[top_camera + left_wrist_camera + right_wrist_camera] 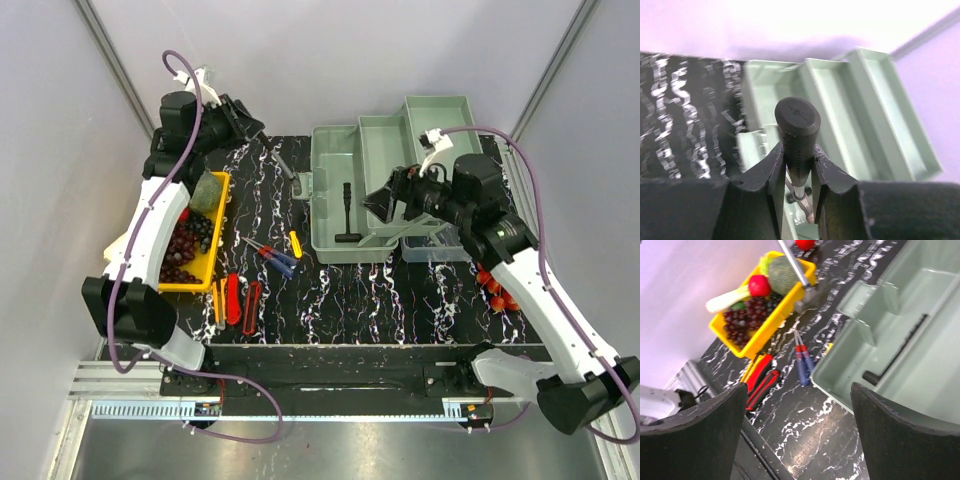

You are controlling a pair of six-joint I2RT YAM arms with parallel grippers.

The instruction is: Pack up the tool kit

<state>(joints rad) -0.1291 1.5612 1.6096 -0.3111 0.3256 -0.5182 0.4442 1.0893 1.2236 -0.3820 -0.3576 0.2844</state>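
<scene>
The yellow bin [185, 287] is set at the left edge of the bench [400, 300]. A hammer [280, 158] is pinched by the left tool [798, 149], its head just beside the left wall of the open toolbox [335, 252]. The right tool [799, 386] is held spread above that toolbox.

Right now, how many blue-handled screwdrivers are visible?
2. One blue-handled screwdriver lies beside the other on the black marbled mat, between yellow plastic bin and green plastic toolbox. Others may be hidden.
</scene>
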